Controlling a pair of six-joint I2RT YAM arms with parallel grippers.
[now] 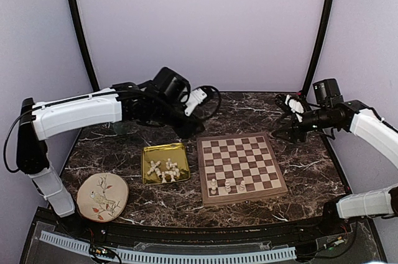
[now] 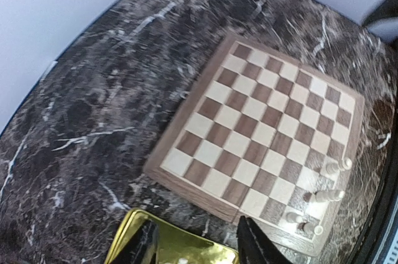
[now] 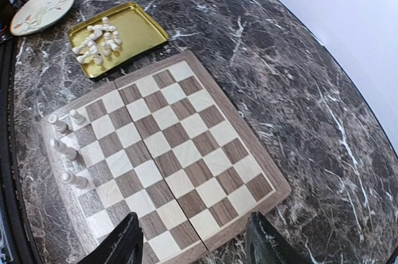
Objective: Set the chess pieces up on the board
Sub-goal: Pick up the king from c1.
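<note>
4 chess pieces point(image 1: 227, 186) — on board point(image 1: 239, 152)

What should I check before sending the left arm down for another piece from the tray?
1. Left end effector open and empty: ok.
2. Right end effector open, empty, away from the tray: ok.
3. Loose pieces available in the tray: ok.
4. Loose pieces separated for a clean grasp: not ok, they lie bunched together.
5. Placed pieces upright on the board, free squares beside them: ok.
6. Left end effector lined up over one piece: not ok; its camera shows mostly the board and only the tray's corner.
</note>
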